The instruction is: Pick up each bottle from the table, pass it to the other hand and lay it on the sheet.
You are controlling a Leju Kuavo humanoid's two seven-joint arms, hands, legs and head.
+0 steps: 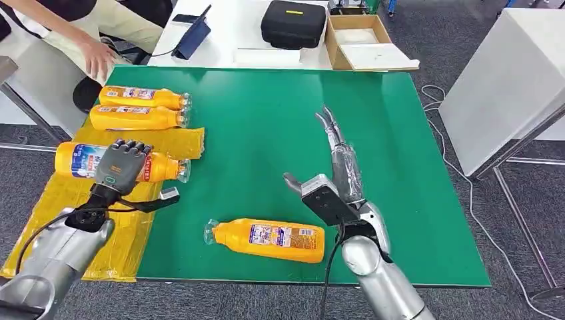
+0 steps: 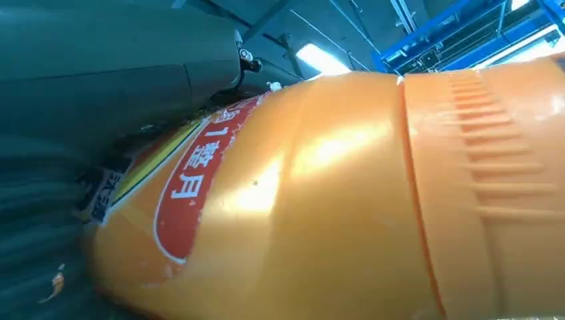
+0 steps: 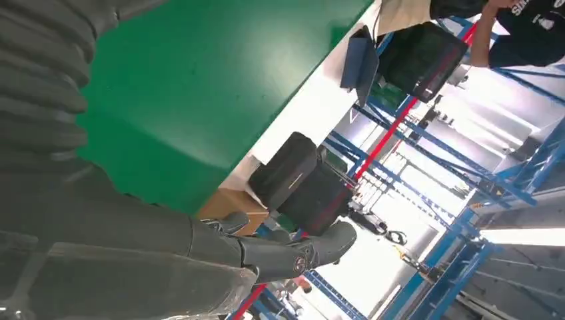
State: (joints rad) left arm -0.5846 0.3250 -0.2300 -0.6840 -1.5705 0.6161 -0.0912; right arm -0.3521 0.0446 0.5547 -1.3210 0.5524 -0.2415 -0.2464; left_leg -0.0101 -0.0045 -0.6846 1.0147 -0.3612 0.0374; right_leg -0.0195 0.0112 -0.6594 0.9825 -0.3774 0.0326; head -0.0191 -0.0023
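Holding a bottle (image 1: 100,161) over the yellow sheet (image 1: 80,200), the left hand (image 1: 121,167) has its fingers wrapped across the label from above; the left wrist view shows orange plastic pressed right against the palm. This bottle lies lengthwise across the hand, cap pointing toward the green table (image 1: 266,120) side, base outward past the hand. Whether it already rests on the sheet or hangs just above, cannot tell. Two more bottles (image 1: 140,107) lie on the sheet just beyond the left hand, parallel, caps the same way.

Right hand (image 1: 330,177) is empty, fingers stretched out straight and apart, thumb spread, hanging over bare green table. The last loose bottle (image 1: 270,239) lies just beside the right hand, on its thumb side and a bit nearer the robot body, long axis crosswise to the fingers, cap pointing toward the left hand. Right hand is clearly the nearer one, so likely it picks next, needing to turn and drop across the bottle's middle. A person's hand (image 1: 100,59) rests at the far table corner, well apart.
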